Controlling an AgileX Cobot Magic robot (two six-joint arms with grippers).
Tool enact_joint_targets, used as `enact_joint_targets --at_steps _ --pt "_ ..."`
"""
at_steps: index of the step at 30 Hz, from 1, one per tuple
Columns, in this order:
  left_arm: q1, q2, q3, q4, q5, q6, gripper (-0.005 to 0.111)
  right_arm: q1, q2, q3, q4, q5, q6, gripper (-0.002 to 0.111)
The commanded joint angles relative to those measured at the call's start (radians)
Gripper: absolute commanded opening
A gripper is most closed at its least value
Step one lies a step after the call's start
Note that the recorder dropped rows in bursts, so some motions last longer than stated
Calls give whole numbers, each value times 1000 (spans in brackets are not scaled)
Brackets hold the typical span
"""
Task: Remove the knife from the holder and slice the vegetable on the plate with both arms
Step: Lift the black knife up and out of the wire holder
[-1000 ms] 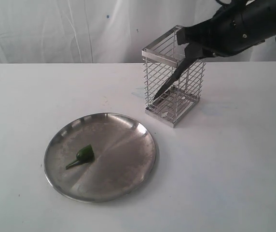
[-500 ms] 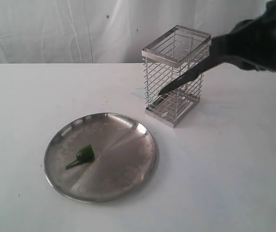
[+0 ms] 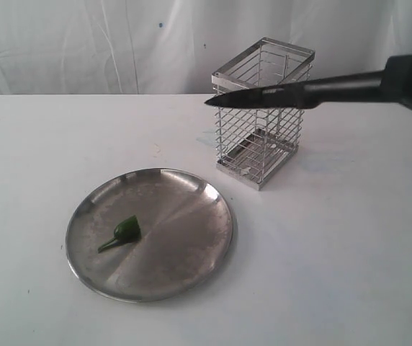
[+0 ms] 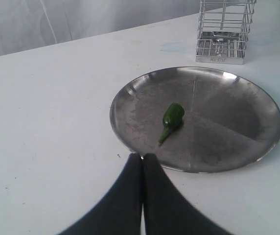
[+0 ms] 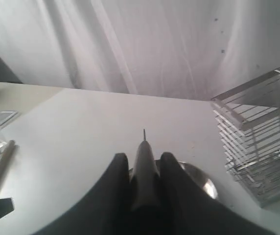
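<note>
Knife: out of the holder, held level in the air in front of the holder's upper part, tip pointing away from the right gripper; seen end-on between the fingers in the right wrist view.
Right gripper: fingers clamped on the knife's handle end.
Holder: upright wire cage on the table, standing just beyond the plate.
Plate: flat on the table, near the holder.
Vegetable: lying on the plate, on the side far from the holder; stem toward the rim.
Left gripper: fingers pressed together, holding nothing, tips in the air, short of the plate.
Table: white.
</note>
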Motion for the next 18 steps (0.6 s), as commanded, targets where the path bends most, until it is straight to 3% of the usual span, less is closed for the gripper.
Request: enact_joint_targets --at_steps 1,5,11,16,18 --pt "-1 -4 4 -12 -4 0 0 9 -38 48 56 9 -61 0" --pt "-1 -4 4 -14 -8 0 0 9 -48 94 74 -20 -36 0" --pt "-1 -4 4 -249 -212 -387 0 9 -48 128 153 -48 -47 0" --pt "-1 -4 4 -238 -317 -466 0 9 -48 135 222 -42 -110 0" --pt "-13 -4 -2 -112 -217 -623 0 9 -48 135 276 -36 -166 0"
